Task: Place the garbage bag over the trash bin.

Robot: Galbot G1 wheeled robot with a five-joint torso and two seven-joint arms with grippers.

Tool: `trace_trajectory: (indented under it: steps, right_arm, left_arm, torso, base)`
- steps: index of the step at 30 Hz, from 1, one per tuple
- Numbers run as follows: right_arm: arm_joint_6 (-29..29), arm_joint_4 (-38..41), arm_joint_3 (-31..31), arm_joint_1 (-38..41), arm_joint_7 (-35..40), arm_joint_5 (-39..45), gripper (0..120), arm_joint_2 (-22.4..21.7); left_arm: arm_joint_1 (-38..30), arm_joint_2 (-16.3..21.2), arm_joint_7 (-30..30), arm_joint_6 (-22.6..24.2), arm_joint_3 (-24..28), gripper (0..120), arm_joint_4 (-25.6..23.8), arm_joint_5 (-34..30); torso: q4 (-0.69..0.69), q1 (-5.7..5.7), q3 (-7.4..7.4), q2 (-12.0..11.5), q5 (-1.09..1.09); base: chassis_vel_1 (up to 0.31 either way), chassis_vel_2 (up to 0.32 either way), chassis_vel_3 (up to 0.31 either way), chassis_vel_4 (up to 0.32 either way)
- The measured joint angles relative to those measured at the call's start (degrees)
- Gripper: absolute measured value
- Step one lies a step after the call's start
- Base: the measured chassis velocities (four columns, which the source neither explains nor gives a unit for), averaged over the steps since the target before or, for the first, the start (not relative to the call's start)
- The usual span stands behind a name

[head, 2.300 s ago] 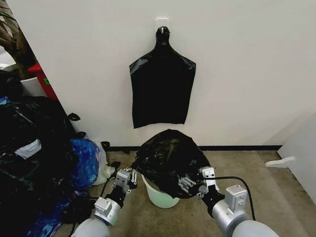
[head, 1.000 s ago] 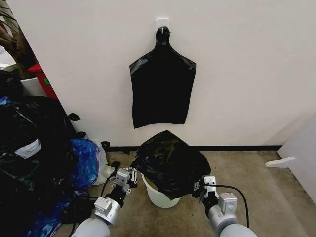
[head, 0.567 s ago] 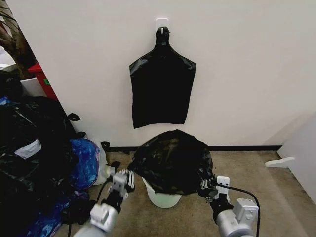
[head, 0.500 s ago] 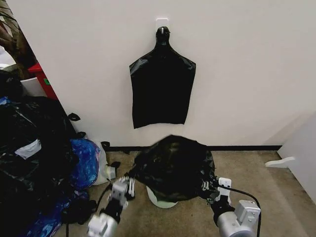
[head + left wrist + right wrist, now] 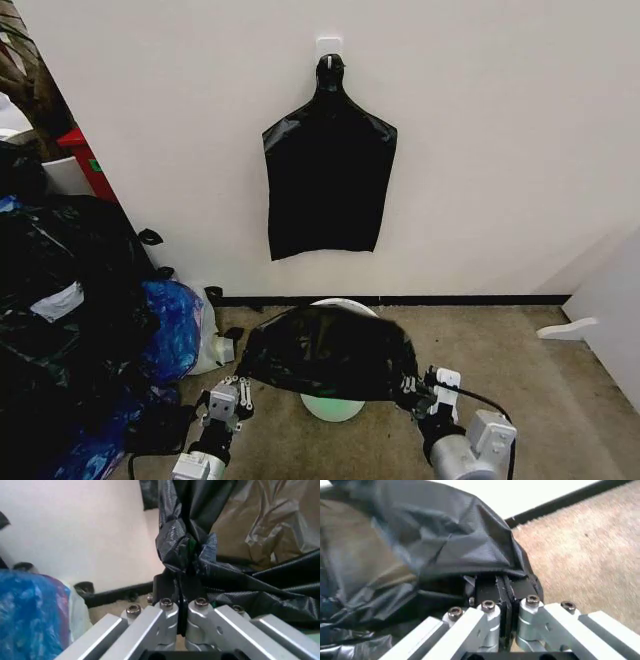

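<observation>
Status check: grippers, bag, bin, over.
Left gripper and right gripper both shut on garbage bag, one at each side. Bag stretched in front of trash bin, far rim uncovered. Nothing in the way.

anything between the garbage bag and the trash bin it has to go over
Nothing visible does. The garbage bag hangs stretched between the left gripper and right gripper, both shut on its edges, right in front of the trash bin.

The garbage bag [image 5: 328,352] is thin, glossy, crinkled plastic. The trash bin [image 5: 333,407] looks smooth plastic. The floor [image 5: 590,555] looks rough, matt carpet.
</observation>
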Motion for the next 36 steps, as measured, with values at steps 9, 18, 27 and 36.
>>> trace_trajectory:
  steps: [9, 18, 27, 36]
  right_arm:
    - [4.7, -9.7, -0.1, -0.9, -3.4, -2.2, 0, 2.9]
    - [9.7, -18.8, 0.7, 5.1, -6.2, -3.7, 0, 4.0]
    - [10.8, -19.7, 2.8, 10.2, -8.0, -2.1, 0, 1.0]
    - [7.2, -19.9, 3.4, 13.1, -9.8, 2.3, 0, -2.0]
  left_arm:
    - [-1.7, -1.3, 1.5, -0.6, 1.4, 0, 4.4, 3.1]
    - [-11.1, -4.0, 2.3, -2.1, 3.0, 0, 12.5, 6.3]
    - [-16.9, -3.5, 3.0, -2.0, 3.6, 0, 14.5, 4.3]
    - [-18.0, -3.0, 3.8, -1.5, 3.6, 0, 15.0, 1.8]
  torso:
    - [0.02, 0.00, 0.00, 0.0, 0.01]
    - [0.00, 0.00, 0.01, 0.0, -0.01]
    - [0.01, 0.00, 0.01, 0.0, 0.01]
    - [0.01, 0.01, 0.01, 0.0, 0.01]
  base:
    - [0.000, 0.000, 0.000, 0.000]
    - [0.000, 0.000, 0.000, 0.000]
    - [0.000, 0.000, 0.000, 0.000]
    - [0.000, 0.000, 0.000, 0.000]
